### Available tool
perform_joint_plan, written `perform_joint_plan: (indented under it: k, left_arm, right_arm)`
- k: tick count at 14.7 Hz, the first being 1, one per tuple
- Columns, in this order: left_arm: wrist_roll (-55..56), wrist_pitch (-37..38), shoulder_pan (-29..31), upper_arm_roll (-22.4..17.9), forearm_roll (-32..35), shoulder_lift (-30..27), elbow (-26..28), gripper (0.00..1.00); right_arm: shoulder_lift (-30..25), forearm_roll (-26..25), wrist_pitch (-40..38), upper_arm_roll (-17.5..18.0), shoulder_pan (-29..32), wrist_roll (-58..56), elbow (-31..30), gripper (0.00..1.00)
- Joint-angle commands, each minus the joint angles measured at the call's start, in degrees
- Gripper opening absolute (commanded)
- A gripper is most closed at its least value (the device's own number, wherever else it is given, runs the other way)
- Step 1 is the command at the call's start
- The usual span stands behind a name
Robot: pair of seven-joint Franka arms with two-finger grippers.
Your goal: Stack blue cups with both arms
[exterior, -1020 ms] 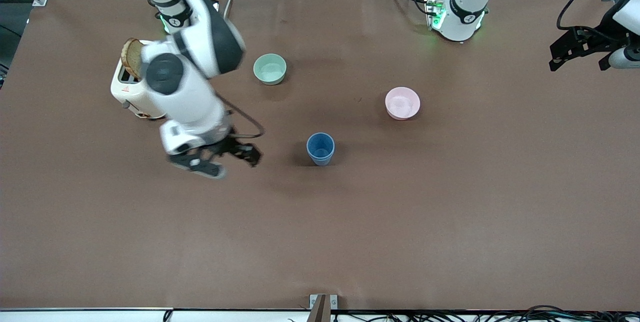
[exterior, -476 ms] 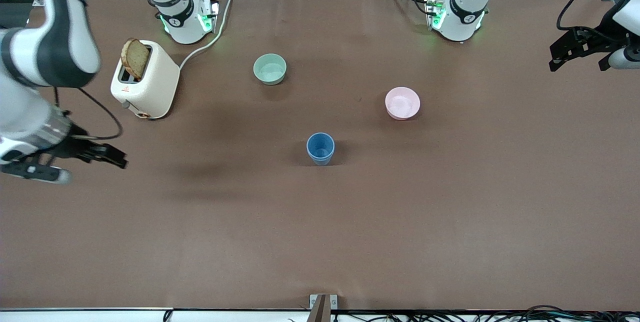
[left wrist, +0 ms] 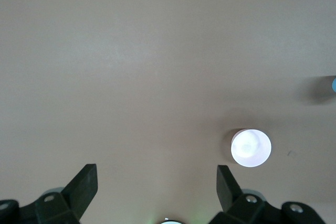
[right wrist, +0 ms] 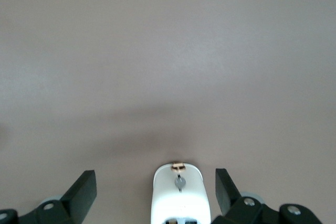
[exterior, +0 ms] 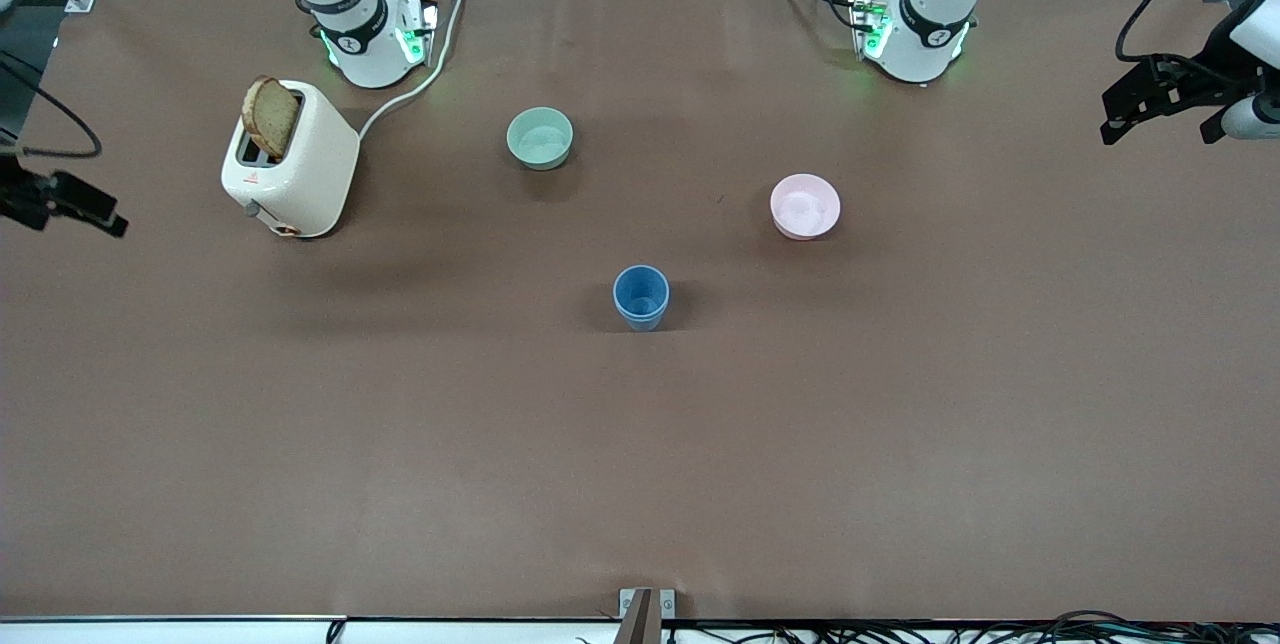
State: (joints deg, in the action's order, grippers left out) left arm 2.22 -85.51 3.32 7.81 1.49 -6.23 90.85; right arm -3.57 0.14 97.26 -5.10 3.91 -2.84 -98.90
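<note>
Now, front view, blue cups (exterior: 641,297): centre of the frame, upright on the table (exterior: 640,484), nearer the camera than the pink bowl (exterior: 805,206) and the green bowl (exterior: 540,137). Only one outline shows, with an inner rim, so probably nested; cannot confirm.
Front view, right gripper (exterior: 65,204): at the frame's edge at the right arm's end, well apart from the cups, holding nothing.
Front view, left gripper (exterior: 1165,104): upper edge region at the left arm's end, empty, waiting.
Left wrist view, left gripper (left wrist: 157,182): fingers spread wide, nothing between them; pink bowl (left wrist: 251,148) and a sliver of blue cups (left wrist: 334,84) in sight.
Right wrist view, right gripper (right wrist: 156,178): fingers spread, empty; toaster (right wrist: 177,195) sits below it.
Risk, stack: if the upper cup is seated crooked, a table bump could tip it.
Risk, right arm: dropping here could clip the toaster (exterior: 290,159) or its toast.
Risk, redo: any re-reach across the centre could knock the stack.
</note>
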Motion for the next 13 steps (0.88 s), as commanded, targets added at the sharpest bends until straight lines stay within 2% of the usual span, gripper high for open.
perform_joint_plan:
  k: [1,4,7,11,13]
  left_arm:
    - [-0.99,0.69,0.29,0.46,1.06,0.52,-1.38,1.00]
    - [-0.99,0.69,0.29,0.46,1.15,0.52,-1.47,1.00]
    - [-0.99,0.61,0.29,0.46,1.06,1.74,-1.38,1.00]
    - [-1.08,0.52,0.20,0.54,1.06,2.45,-1.82,1.00]
    - [-0.91,0.52,0.11,0.72,1.06,2.54,-1.91,1.00]
  right_arm:
    - [-2.41,-2.25,-2.75,1.23,0.75,-0.15,-0.61,1.00]
    - [0.83,-2.43,-8.12,1.23,0.66,-0.24,9.05,1.00]
    - [3.48,-2.16,-11.55,1.40,0.22,-0.33,15.04,1.00]
    - [3.13,-2.43,-15.77,1.67,-1.54,-0.85,14.35,1.00]
    - [3.04,-2.34,-15.26,1.58,-1.27,-0.76,13.48,1.00]
